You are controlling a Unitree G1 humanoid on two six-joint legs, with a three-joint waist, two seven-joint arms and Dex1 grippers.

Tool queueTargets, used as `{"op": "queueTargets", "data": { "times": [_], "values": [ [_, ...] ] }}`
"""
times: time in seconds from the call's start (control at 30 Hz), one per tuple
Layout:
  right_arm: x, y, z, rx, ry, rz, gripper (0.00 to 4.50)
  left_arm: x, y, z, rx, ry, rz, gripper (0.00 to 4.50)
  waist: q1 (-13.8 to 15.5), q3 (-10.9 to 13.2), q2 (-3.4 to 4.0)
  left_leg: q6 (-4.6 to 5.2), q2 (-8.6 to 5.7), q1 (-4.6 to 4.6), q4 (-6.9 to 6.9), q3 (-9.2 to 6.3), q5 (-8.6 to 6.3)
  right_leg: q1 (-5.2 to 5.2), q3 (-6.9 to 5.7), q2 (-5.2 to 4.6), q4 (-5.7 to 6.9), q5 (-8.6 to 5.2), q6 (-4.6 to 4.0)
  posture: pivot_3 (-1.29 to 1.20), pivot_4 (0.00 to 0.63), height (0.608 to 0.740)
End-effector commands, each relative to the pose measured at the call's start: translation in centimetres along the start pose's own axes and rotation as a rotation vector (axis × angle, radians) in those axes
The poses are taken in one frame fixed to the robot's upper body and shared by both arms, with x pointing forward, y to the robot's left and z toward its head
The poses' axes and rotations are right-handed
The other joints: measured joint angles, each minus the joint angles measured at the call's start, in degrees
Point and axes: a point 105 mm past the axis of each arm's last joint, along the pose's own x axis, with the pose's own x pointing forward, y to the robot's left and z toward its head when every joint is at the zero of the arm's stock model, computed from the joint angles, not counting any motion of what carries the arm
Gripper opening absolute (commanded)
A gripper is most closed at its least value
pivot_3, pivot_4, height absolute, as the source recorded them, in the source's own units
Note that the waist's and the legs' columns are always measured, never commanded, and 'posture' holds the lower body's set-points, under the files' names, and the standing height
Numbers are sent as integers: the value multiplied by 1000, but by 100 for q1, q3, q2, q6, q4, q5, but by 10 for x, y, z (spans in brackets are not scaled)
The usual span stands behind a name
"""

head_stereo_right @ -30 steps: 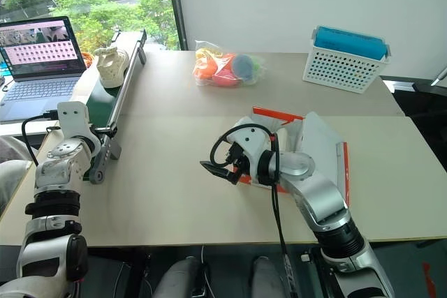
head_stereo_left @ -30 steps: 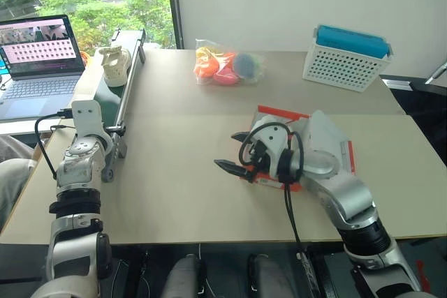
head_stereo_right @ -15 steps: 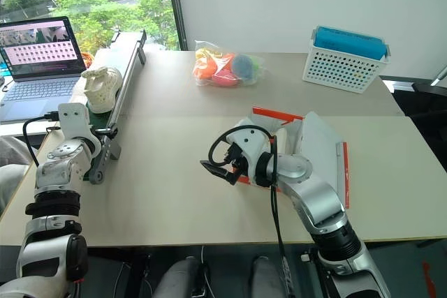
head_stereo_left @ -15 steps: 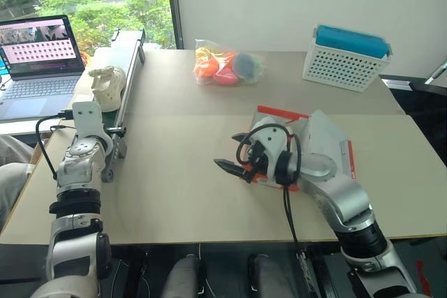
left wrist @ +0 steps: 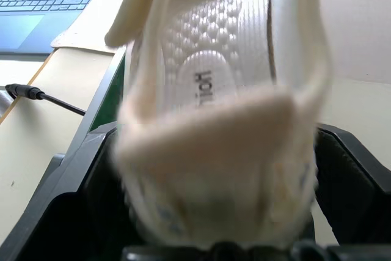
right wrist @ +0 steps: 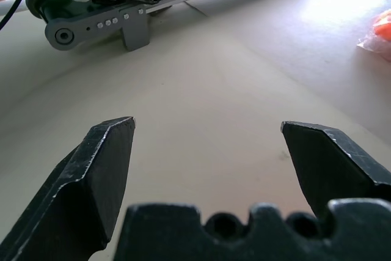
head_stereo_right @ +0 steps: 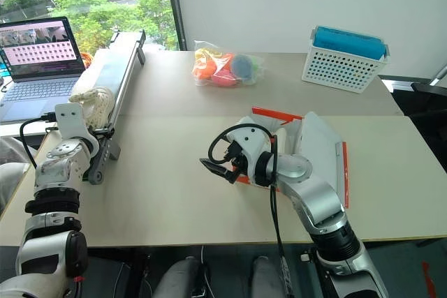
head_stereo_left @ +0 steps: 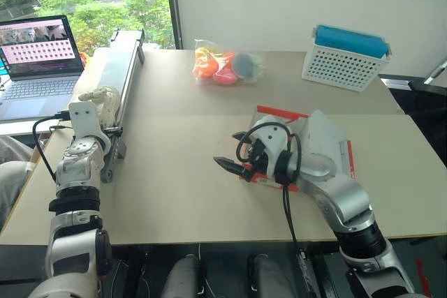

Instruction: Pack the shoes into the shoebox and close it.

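**Shoe arriving between the left fingers**

A cream shoe (left wrist: 214, 132) is sitting at the near end of the conveyor belt (head_stereo_left: 124, 68) on the table's far left, and in the left wrist view it is lying right between the left gripper's (left wrist: 214, 236) two black fingers (left wrist: 351, 175), heel end nearest. Whether the fingers are pressing on it yet is hard to tell — they are standing wide on either side of it.

The red shoebox (head_stereo_left: 343, 146) is lying open on the right half of the table (head_stereo_left: 174, 193), well apart from the shoe, its flap lid spread toward the right. A second shoe cannot be made out. The right gripper (right wrist: 211, 169) is hovering wide open and empty over bare tabletop just left of the box.

To do this step well, the left fingers should be closing evenly on the heel sides — the shoe looks soft, so a firm squeeze low on the sole is likely safer than pinching the upper. Lifting clear of the belt's rail before swinging right should keep it from snagging.
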Motion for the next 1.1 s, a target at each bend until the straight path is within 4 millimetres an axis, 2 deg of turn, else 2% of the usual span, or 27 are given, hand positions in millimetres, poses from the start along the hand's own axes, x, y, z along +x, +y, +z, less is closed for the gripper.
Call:
{"op": "queueTargets", "data": {
  "times": [0.03, 0.13, 0.23, 0.3, 0.37, 0.43, 0.5, 0.57, 0.67, 0.73, 0.8, 1.1],
  "values": [
    [-4, -2, 22, -42, -70, -14, 4500, -1, 2, 24, -74, -73, 4, 3385, 0, 0, 0, 0, 0, 0, 2, 0, 0, 0, 0, 0, 1, 0, 0, 0, 150, 705],
    [-5, -5, 25, -42, -77, -25, 4500, 0, 0, 31, -145, -89, -9, 2926, 3, 0, 0, -4, 1, 2, 0, -4, 3, 0, -1, 0, 3, 0, -1, 0, 150, 705],
    [-6, -7, 26, -42, -77, -32, 4500, -3, -9, 46, -192, -159, -56, 2869, 17, -1, -2, -4, -1, 1, 2, -5, 3, 1, -1, 0, 2, 0, 0, 0, 150, 705],
    [-6, -9, 25, -40, -74, -38, 4500, -10, -26, 64, -221, -254, -146, 2869, 24, -1, -3, -3, -2, 1, 0, -4, 2, 3, -2, 0, 3, 1, 0, 0, 150, 705],
    [-5, -13, 24, -34, -70, -56, 4500, -25, -60, 81, -227, -347, -325, 2869, 33, 1, -7, -2, -2, -2, 0, -4, 1, 3, -4, 0, 9, 1, 0, 0, 150, 705],
    [-3, -24, 23, 47, -66, -112, 4500, -44, -98, 84, -204, -373, -525, 2869, 44, 3, -10, -3, -2, -13, 3, -7, 2, 1, -10, 0, 10, 2, 0, 0, 150, 705],
    [-1, -43, 23, 201, -78, -194, 4500, -67, -136, 77, -166, -361, -708, 2869, 32, 2, -10, -3, -1, -17, 9, -7, 2, 1, -10, 0, 11, 4, 0, 0, 150, 705],
    [1, -69, 23, 486, -121, -296, 4500, -89, -170, 65, -131, -332, -851, 2869, 23, 1, -9, -4, 0, -12, 11, -4, 3, 3, -8, 0, 14, 7, -2, 0, 150, 705],
    [2, -83, 33, 800, -224, -287, 4500, -112, -203, 42, -35, -290, -977, 2869, 10, 0, -7, -8, 2, 0, 8, -1, 5, 5, -6, 1, 35, 8, -4, 0, 150, 705],
    [2, -88, 47, 919, -288, -250, 4500, -122, -217, 32, 1, -276, -1030, 2869, -32, 0, -6, -10, 2, 0, -1, 1, 6, -6, -5, 1, 43, 7, -4, 0, 150, 705],
    [2, -87, 57, 950, -302, -211, 4500, -127, -224, 29, -4, -273, -1050, 2869, -61, 1, -5, -12, 2, -2, -7, 6, 8, -16, -3, 3, 47, 7, -5, 0, 150, 705],
    [10, -78, 57, 1020, -265, -199, 4500, -139, -245, 43, -29, -318, -1123, 2869, -77, -1, 6, -7, 0, -1, -6, 7, 6, -16, 7, 6, 48, 6, -4, 0, 150, 705]
  ]
}}
